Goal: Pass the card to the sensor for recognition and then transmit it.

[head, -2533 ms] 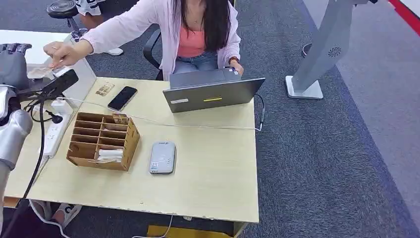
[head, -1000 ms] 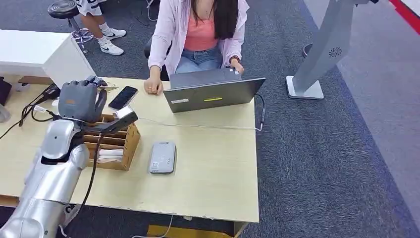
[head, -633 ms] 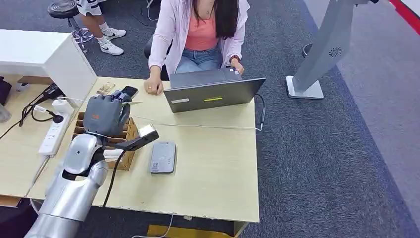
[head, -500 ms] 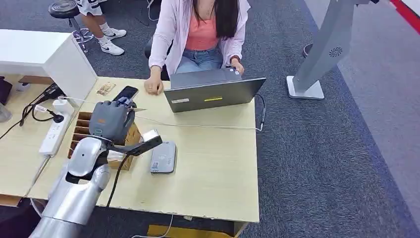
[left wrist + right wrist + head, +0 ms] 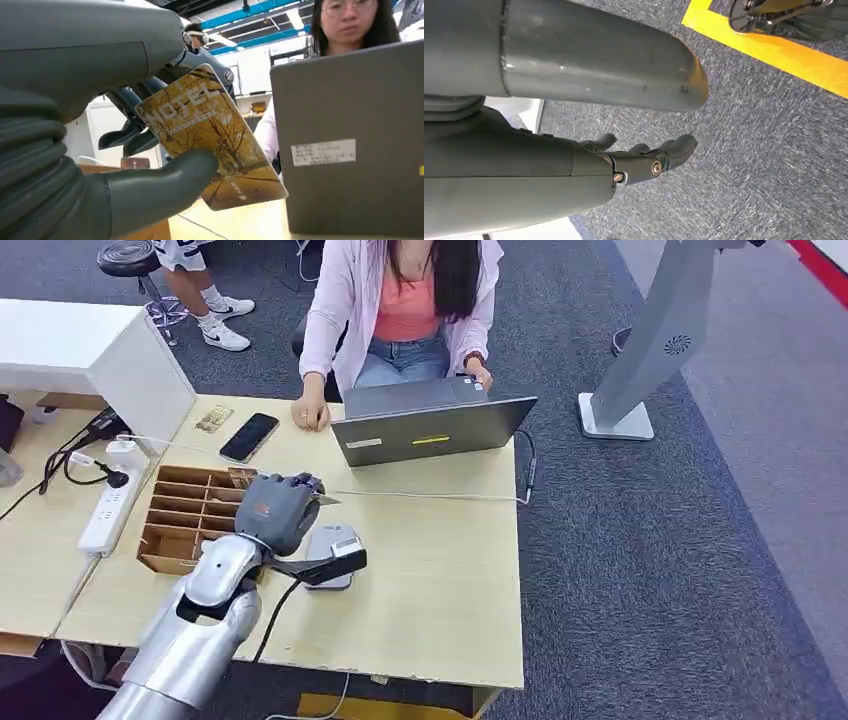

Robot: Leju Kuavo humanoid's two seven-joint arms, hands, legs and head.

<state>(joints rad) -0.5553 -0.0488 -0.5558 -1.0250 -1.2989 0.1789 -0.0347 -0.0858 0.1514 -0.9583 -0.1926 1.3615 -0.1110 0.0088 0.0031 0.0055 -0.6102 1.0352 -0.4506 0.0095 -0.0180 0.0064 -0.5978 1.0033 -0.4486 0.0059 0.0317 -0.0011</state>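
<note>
One wooden desk [image 5: 440, 580] carries everything that matters, with a person [image 5: 400, 300] seated at its far side behind an open grey laptop [image 5: 430, 430]. Next in size is the wooden slotted organiser [image 5: 190, 510] on the desk's left part, then the left hand [image 5: 278, 512], which hovers above the desk just beside the organiser's right edge. A black phone [image 5: 248, 437] lies near the far edge, well apart from the hand. The grey card sensor [image 5: 335, 540] lies flat on the desk, partly hidden under the wrist camera, just to the right of the hand.

Smallest is the hotel key card [image 5: 210, 137], golden brown with a tree print, pinched in the left hand: the thumb presses one face and the fingers [image 5: 130, 137] back the other, so roughly half the card juts out free toward the laptop. It looks thin, stiff and very light, with a smooth glossy face likely to slip, so a hold on one end, leaving the rest bare for the reader, suits it.

From its wrist camera, the right hand [image 5: 644, 160] hangs above grey carpet, its fingers loosely apart around nothing.
</note>
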